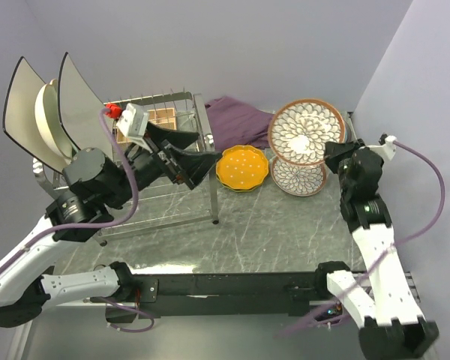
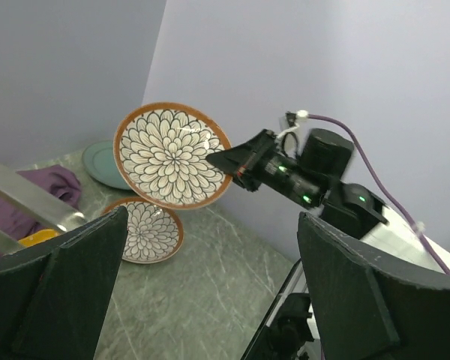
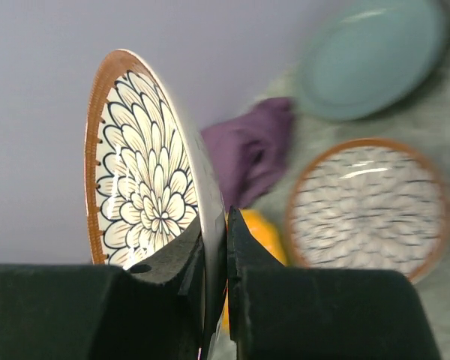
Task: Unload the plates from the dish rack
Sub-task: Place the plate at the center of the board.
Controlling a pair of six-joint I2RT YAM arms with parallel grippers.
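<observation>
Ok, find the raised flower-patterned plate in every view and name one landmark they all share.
Top external: upper right, the raised plate is clamped at its rim by the right gripper.
Left wrist: left of centre, its face turned to the camera.
Right wrist: left of centre, nearly edge-on.
Shared landmark: the matching plate lying flat.

Soft, even, bright light with faint shadows; the right wrist view blurs behind the glare-streaked patterned plate (image 3: 142, 180)
</observation>
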